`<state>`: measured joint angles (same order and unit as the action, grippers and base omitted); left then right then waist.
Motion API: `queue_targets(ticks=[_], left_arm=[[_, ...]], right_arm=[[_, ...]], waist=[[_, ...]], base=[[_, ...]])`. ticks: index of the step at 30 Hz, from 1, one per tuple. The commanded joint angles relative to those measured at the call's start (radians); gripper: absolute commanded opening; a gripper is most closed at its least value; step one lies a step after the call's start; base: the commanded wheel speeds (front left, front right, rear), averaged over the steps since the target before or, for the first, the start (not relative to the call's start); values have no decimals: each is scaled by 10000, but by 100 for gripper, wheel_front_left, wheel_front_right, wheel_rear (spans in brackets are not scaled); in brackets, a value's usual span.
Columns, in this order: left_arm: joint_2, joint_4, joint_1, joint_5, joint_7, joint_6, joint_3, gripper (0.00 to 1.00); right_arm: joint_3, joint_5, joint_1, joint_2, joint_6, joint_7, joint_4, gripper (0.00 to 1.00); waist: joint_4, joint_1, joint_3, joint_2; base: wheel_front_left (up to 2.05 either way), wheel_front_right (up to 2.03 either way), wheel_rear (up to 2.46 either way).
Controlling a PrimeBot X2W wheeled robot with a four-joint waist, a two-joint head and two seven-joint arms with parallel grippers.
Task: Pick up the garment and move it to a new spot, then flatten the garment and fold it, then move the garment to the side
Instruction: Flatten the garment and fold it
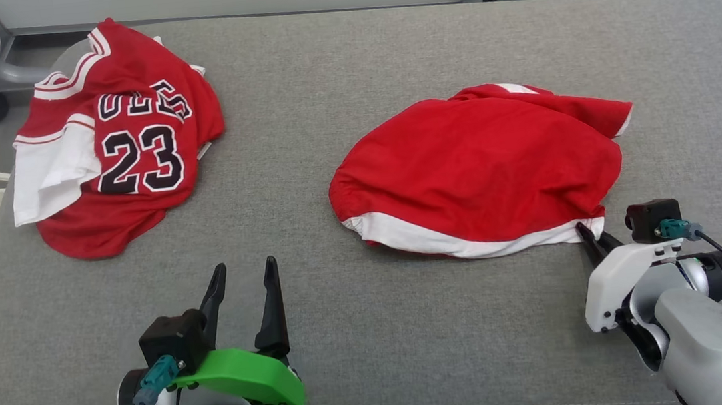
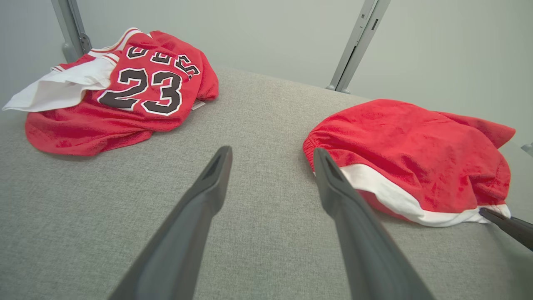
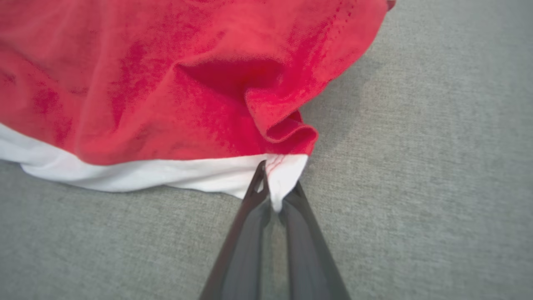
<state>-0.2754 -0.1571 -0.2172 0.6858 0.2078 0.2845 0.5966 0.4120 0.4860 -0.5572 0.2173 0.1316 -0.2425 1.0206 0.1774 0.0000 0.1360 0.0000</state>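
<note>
Right gripper (image 3: 277,196) clenched on 1 white hem corner of crumpled red mesh garment with white trim (image 1: 478,163), mid-right on grey fabric-covered table (image 1: 375,335). Bite looks thin: corner could slip on lifting. Left gripper (image 1: 244,275) spread wide, empty, so cloth would hang bunched from 1 point.

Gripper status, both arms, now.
Left gripper: open, holding nothing, over the grey cushion.
Right gripper: shut on the red garment, pinching its white-edged corner.
</note>
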Motion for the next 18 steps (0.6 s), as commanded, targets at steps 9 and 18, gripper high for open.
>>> queue_targets(ticks=[9, 18], left_arm=[[-108, 88, 168, 86, -67, 7, 41, 100], [-204, 77, 75, 187, -100, -183, 111, 100]], right_arm=[[479, 894, 195, 968, -17, 204, -487, 0], [703, 1126, 55, 1168, -17, 90, -267, 38]], waist=[[-926, 0, 0, 0], [-1146, 0, 91, 0]], base=[[0, 0, 0], [0, 0, 0]])
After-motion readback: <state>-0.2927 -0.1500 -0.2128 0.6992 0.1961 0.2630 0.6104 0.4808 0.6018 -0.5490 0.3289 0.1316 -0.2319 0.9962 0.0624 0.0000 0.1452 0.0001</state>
